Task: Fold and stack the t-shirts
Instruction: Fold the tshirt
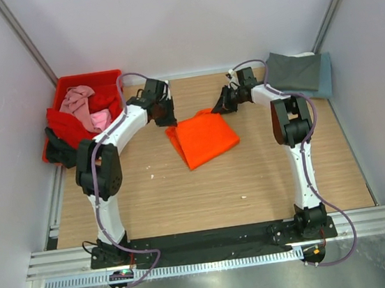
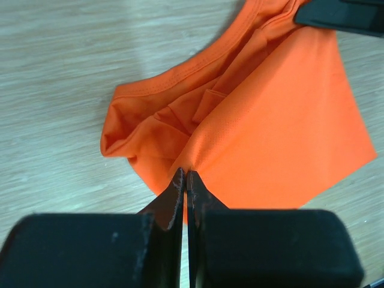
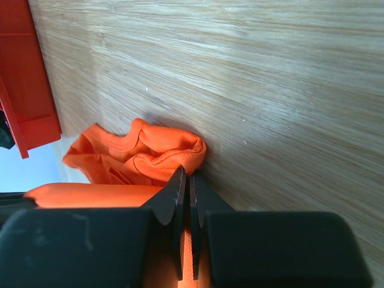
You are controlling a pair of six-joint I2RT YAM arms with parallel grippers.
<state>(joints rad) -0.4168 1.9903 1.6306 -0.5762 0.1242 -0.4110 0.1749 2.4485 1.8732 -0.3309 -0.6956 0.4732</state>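
Bench (image 1: 184,194), far-left corner: red crate (image 1: 65,82) holds pink and red t-shirts (image 1: 79,105), unfolded. Centre: orange t-shirt (image 1: 202,137) part-folded, left gripper (image 1: 168,119) and right gripper (image 1: 217,107) each clamped on its far edge. Far-right corner: grey t-shirt (image 1: 294,69) stacked on slate-blue t-shirt (image 1: 326,77) (seemingly done).

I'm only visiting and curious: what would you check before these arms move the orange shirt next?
1. Left claw pinches the orange shirt at its edge: ok.
2. Right claw pinches the shirt too: ok.
3. Shirt lying flat: not ok, bunched along one edge.
4. Folded pile sits apart at the far right corner: ok.
5. How much cloth each claw holds: cannot tell.
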